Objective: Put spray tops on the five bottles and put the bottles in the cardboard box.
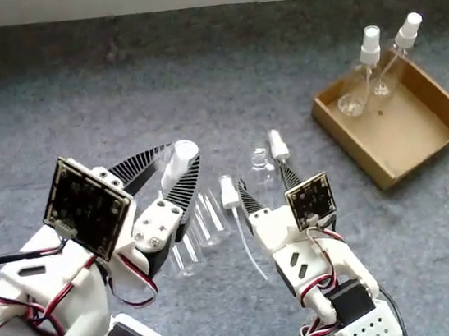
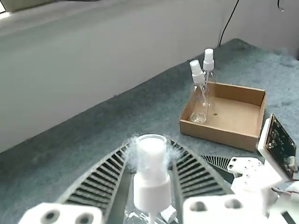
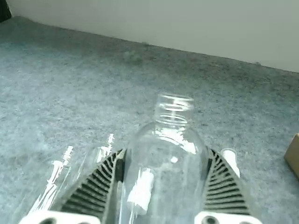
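Left pincer (image 1: 173,170) pinches loose spray top; right pincer (image 1: 264,181) pinches open bottle (image 3: 166,140) just beside, w/ loose spray top (image 1: 229,192) on bench (image 1: 74,96) btwn them. Two capped bottles (image 1: 364,67) lean in cardboard box (image 1: 353,138), close together.

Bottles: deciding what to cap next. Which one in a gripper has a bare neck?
The bottle in the right gripper, its neck bare. Two in the cardboard box wear white tops; others lie on the table.

Bright, soft even light, faint diffuse shadows
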